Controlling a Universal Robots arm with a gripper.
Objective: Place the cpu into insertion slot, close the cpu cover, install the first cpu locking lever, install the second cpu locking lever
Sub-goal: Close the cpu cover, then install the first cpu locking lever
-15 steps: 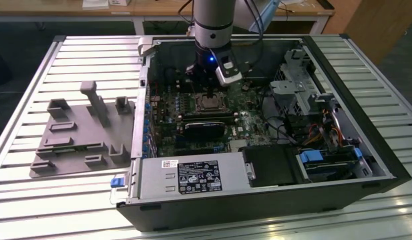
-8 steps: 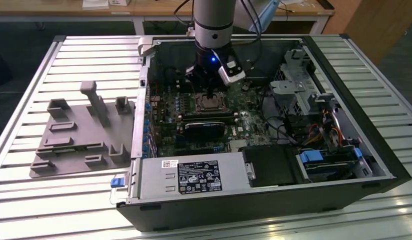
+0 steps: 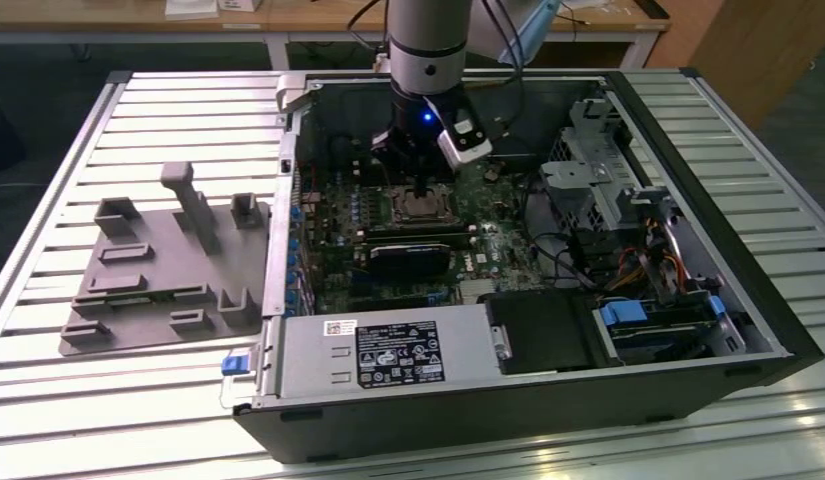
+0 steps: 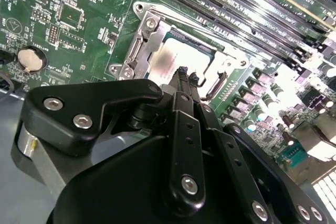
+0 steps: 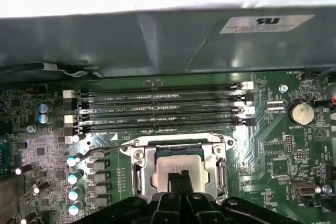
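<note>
Exterior view: PC case lies open on a slatted table, with a grey fixture plate on the exterior view's left of it. The arm reaches down into the case. Gripper sits right over the slot, above the black card. PSU is at the near edge.

Second wrist view: fingers are pressed together with nothing between them, tips over the cpu. Can't tell if they touch it. Cpu is seated in the slot and its grey top shows through the cover's window. Cover lies flat around it. Green board is all round, a coin cell off to one side and the memory slots on the other.

First wrist view: same picture. Gripper is closed, tips above the middle of the cpu. Cover is down, framing the chip. A wire lever runs along the cover edge nearest the memory slots and sticks out past one corner. Can't tell if it's latched. Coin cell is well apart on the board.
</note>
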